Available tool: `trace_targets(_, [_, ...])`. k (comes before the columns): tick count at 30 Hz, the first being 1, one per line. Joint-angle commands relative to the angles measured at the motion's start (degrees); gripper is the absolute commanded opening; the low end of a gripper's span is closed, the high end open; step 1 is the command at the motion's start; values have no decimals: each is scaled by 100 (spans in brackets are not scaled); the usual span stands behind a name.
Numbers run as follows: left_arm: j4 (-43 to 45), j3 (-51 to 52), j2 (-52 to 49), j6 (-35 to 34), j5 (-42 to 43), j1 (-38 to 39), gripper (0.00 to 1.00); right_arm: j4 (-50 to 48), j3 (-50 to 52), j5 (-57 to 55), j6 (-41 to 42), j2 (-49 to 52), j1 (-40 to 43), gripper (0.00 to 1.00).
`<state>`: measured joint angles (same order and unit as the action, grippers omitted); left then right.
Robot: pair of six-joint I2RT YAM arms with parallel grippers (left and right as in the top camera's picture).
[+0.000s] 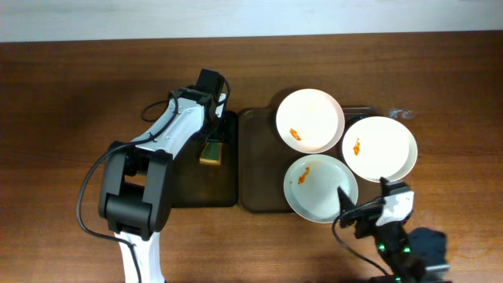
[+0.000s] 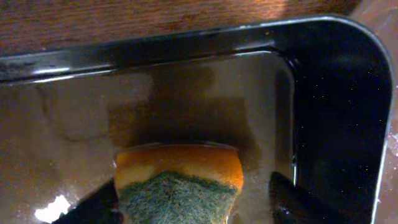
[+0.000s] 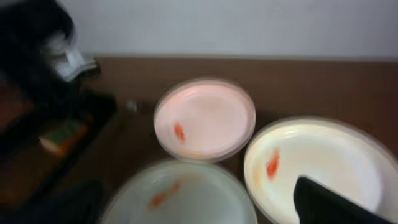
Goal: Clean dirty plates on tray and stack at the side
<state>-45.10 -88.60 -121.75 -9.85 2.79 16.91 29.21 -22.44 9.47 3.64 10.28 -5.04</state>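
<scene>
Three white plates lie on the brown tray (image 1: pixel 255 157), each with an orange smear: a back plate (image 1: pixel 310 119), a right plate (image 1: pixel 380 148) that overhangs the tray's right rim, and a front plate (image 1: pixel 318 187). In the right wrist view they show as back (image 3: pixel 204 118), right (image 3: pixel 323 165) and front (image 3: pixel 180 193). My right gripper (image 1: pixel 361 206) (image 3: pixel 199 208) is open and empty, well above the front plate's right edge. My left gripper (image 1: pixel 212 135) (image 2: pixel 193 208) is open, with its fingers on either side of a yellow-and-green sponge (image 1: pixel 211 150) (image 2: pixel 177 186).
The sponge lies on a narrower black tray (image 1: pixel 189 185) (image 2: pixel 329 93), left of the brown tray and touching it. The sponge also shows in the right wrist view (image 3: pixel 62 137). Bare wooden table surrounds both trays. A small crumpled scrap (image 1: pixel 399 114) lies beyond the right plate.
</scene>
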Motion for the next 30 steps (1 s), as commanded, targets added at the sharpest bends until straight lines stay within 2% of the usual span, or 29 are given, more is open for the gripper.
trace_targets(1, [9,61,-44,4,61,-4,36,914,-1443,-114,131,1263,-15,99])
trace_targets(2, [7,61,-44,4,55,-4,12,1589,-2234,-90,133,2100,-15,99])
trace_targets(3, [4,61,-44,4,39,-4,1,1902,-2715,-22,133,2575,-15,98])
trace_targets(5, [-52,61,-44,7,42,-9,0,2618,-3604,450,136,3423,-15,98])
trace_targets(7, [-210,61,-44,4,46,-9,1,3571,-4417,1683,131,4109,-15,98])
trace_targets(9, [-339,61,-44,4,46,-9,42,3853,-4601,1694,140,4433,-15,85])
trace_targets(10, [-363,59,-44,4,48,-9,88,3987,-4599,1558,282,4516,-15,82])
trace_targets(11, [-382,59,-44,4,50,-9,98,4256,-4597,968,804,4623,-15,78])
trace_targets(14, [-385,59,-44,4,90,-9,100,4898,-4310,-726,2140,4907,-15,73])
trace_targets(16, [-385,59,-44,4,90,-9,100,4887,-3880,-785,2356,5047,-15,69])
trace_targets(17, [-385,59,-44,4,90,-9,100,4730,-3578,-785,2391,5158,-13,62])
trace_targets(21, [-385,59,-44,4,90,-9,100,3694,-2625,-774,3001,5770,-13,47])
trace_targets(24, [-380,59,-44,4,90,-9,100,3383,-2437,-699,3008,6153,-15,40])
trace_targets(27, [-376,59,-44,4,90,-9,100,3418,-2402,-822,3042,6384,-15,40])
trace_targets(30, [-376,59,-44,4,90,-7,100,3193,-2243,-774,3460,6572,-15,38])
